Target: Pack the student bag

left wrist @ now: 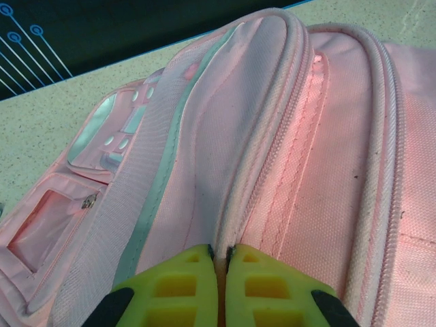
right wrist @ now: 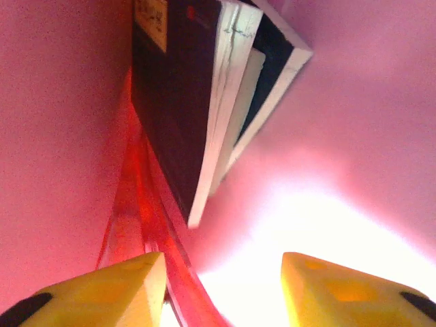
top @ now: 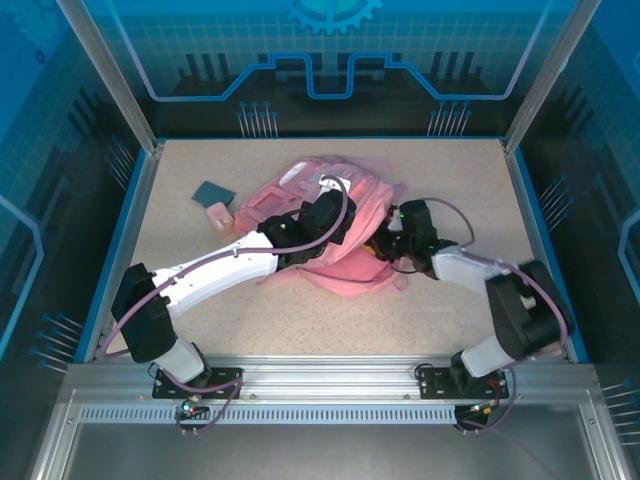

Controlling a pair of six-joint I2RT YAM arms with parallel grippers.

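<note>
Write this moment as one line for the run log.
left fingers: shut on backpack near zip | right fingers: open, inside backpack | books: in backpack

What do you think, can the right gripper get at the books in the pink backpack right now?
Probably yes: the right gripper is inside the backpack, jaws open, books just ahead with nothing between.

- student bag (left wrist: 320, 170) — pink woven cloth, matt; pale patches w/ slight sheen
- books (right wrist: 174, 102) — dark smooth covers, white paper pgs
- table (top: 470, 200) — speckled, matt, grainy
- left gripper (left wrist: 219, 255) — yellow plastic, matt
</note>
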